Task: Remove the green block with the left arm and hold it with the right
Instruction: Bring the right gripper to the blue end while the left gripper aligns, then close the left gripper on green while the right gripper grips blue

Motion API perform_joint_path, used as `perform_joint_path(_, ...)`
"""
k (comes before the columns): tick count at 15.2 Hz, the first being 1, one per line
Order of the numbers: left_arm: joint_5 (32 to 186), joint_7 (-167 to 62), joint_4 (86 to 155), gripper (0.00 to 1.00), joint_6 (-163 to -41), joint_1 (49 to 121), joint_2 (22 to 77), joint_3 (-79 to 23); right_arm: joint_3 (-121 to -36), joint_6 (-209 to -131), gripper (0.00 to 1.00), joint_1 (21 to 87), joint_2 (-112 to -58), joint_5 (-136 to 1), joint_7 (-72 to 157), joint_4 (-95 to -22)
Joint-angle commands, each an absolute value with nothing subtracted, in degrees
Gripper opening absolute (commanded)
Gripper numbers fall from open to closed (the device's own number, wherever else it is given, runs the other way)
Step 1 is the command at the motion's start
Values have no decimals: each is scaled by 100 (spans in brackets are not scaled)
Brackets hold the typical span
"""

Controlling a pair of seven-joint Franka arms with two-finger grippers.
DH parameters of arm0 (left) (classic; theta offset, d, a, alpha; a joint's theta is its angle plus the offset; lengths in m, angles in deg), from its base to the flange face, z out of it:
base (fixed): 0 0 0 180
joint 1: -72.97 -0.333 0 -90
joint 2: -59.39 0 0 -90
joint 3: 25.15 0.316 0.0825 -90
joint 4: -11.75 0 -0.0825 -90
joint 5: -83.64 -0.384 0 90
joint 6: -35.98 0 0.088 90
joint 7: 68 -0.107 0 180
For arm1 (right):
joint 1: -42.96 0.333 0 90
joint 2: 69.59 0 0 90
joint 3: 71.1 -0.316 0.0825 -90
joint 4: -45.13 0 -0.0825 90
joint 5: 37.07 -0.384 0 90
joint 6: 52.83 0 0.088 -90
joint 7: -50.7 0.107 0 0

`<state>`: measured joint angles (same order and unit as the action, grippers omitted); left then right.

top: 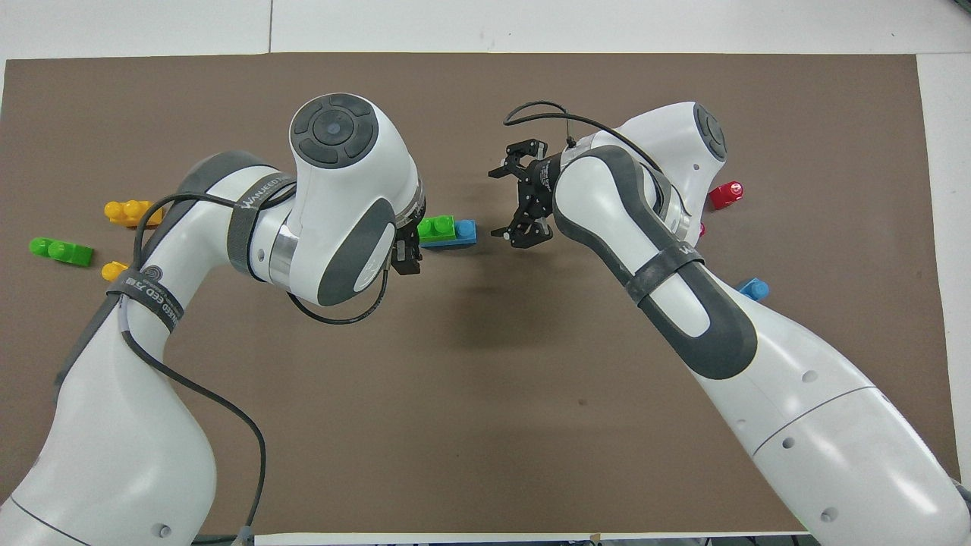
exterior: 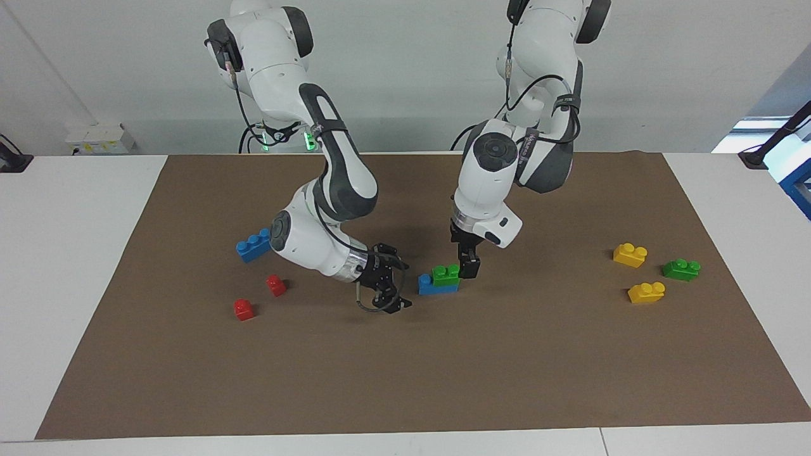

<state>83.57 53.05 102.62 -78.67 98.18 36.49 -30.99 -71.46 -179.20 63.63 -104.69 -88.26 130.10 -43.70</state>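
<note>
Right gripper [exterior: 389, 288], fingers spread, waits at centre frame beside the blue brick [exterior: 437, 286] carrying the green block [exterior: 446, 274], light, rigid, best pinched across its sides, the left gripper [exterior: 469, 265] close beside it, contact and grip unclear.

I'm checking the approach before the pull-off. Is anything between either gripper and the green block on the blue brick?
Nothing visible. The left gripper is close beside the green block, contact and grip unclear, and the right gripper faces the blue brick across bare mat.
</note>
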Motion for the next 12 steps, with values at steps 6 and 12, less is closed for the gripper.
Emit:
perform_joint_path(6,8162,5654,10043,100,-8100,9916,3470,-2998,-7198,-18036,100,6545,-10668,-8963,13051,-4417)
perform_joint_path(12,8039,5830,10052,100,-8223,10030,3382,-2998,-7206,-18290,100,6704,-10773,-9164,13042,-4408)
